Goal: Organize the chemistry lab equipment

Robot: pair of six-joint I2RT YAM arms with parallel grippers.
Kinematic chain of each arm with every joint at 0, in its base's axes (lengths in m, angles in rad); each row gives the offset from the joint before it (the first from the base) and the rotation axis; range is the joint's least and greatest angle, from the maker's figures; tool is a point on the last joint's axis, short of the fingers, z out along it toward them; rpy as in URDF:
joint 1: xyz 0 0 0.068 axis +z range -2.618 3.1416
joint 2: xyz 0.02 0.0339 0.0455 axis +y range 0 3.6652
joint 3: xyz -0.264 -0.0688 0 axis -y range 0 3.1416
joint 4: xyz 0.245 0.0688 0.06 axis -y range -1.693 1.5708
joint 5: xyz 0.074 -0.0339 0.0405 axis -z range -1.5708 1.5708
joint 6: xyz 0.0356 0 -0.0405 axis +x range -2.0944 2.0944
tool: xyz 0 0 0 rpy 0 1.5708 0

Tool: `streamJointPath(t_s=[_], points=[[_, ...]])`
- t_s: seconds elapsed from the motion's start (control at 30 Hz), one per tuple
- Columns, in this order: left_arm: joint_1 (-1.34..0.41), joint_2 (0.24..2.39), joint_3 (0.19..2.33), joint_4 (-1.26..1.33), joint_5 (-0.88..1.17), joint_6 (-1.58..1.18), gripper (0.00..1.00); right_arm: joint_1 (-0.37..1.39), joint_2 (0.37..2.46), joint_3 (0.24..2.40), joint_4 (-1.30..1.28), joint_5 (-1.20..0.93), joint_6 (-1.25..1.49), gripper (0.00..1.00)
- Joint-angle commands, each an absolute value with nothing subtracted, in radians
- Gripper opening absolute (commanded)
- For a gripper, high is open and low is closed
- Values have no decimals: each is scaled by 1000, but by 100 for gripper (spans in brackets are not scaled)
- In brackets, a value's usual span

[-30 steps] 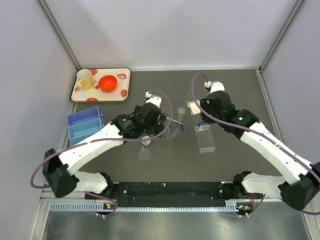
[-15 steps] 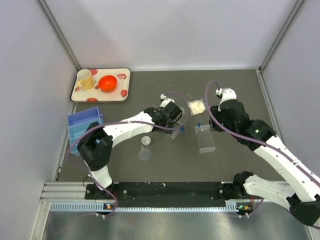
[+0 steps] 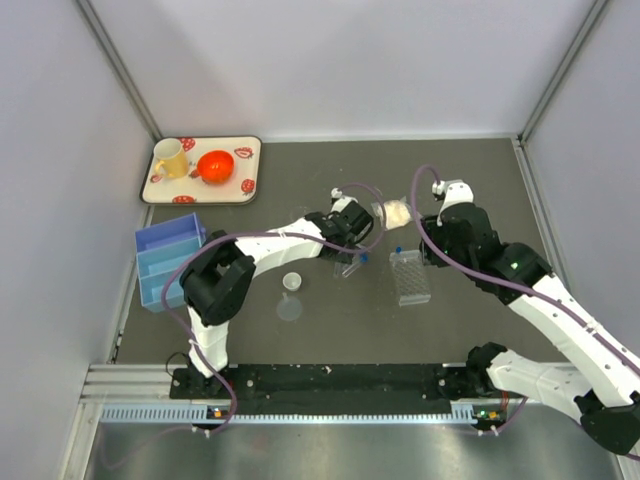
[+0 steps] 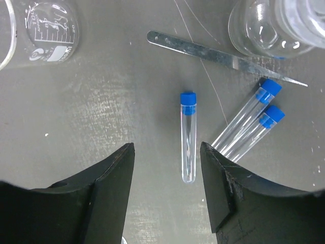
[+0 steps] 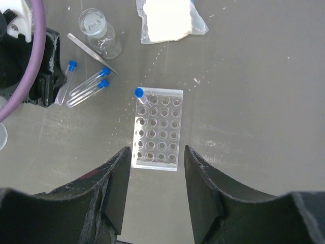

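In the left wrist view a blue-capped tube (image 4: 188, 137) lies flat on the table, its round end between my open left gripper (image 4: 167, 152) fingers, untouched. Two more blue-capped tubes (image 4: 248, 124) lie side by side to its right, under a thin metal rod (image 4: 223, 56). The gridded clear tube rack (image 5: 156, 127) holds one blue-capped tube (image 5: 138, 92) in a far corner hole. My right gripper (image 5: 157, 152) is open and empty, above the rack's near end. In the top view the left gripper (image 3: 350, 243) is left of the rack (image 3: 410, 277). A funnel (image 3: 291, 283) stands nearer.
A clear beaker (image 4: 51, 25) and a small flask (image 4: 274, 25) stand just beyond the tubes. A white packet (image 3: 393, 212) lies behind the rack. A blue bin (image 3: 168, 260) is at the left. A tray (image 3: 160, 190) at the back left holds the yellow mug (image 3: 170, 158) and red bowl (image 3: 215, 165).
My left arm has stretched rightward, bringing its gripper over the loose tubes. My right arm has moved slightly rightward and is now still.
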State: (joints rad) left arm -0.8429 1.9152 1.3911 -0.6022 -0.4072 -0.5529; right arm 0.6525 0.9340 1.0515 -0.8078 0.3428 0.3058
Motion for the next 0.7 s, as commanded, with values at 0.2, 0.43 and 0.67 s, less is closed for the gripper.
streamJointPath(t_s=[0.2,0.43,0.67], points=[[-804,1956,1413,-519,-345,-568,56,661,922,1046,-773,348,290,46],[-798,1983,1402,-497,-319,-568,54,663,928,1046,-772,345,291,46],[-798,1994,1396,-492,-316,-571,50,663,931,1042,-769,341,295,46]])
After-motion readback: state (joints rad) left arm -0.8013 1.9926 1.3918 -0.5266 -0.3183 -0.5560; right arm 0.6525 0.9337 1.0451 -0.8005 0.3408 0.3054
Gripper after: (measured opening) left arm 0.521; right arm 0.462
